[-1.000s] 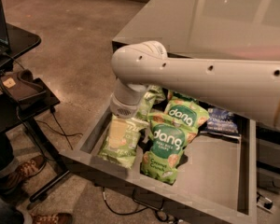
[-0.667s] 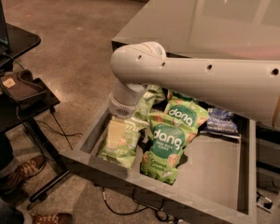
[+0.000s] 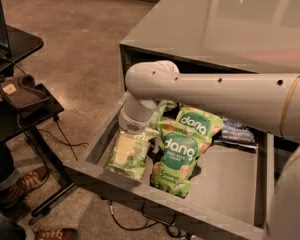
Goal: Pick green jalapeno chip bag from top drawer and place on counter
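Observation:
The green jalapeno chip bag [image 3: 126,156], light yellow-green, lies at the front left of the open top drawer [image 3: 225,186]. My gripper [image 3: 138,128] hangs from the white wrist slanting down into the drawer, at the bag's upper end and touching or just above it. A beige gripper finger shows below the wrist. The arm [image 3: 215,96] reaches in from the right, across the drawer. The glossy grey counter [image 3: 215,24] is behind and above the drawer.
Two darker green "dang" bags [image 3: 177,156] [image 3: 199,124] lie right beside the jalapeno bag, and a dark blue bag [image 3: 237,133] lies at the back right. A black stand with a laptop [image 3: 20,104] and a person's shoes [image 3: 20,189] are at the left. Cables run under the drawer.
The arm and wrist have dropped a little lower into the drawer, toward the light green bag. The bags have not moved.

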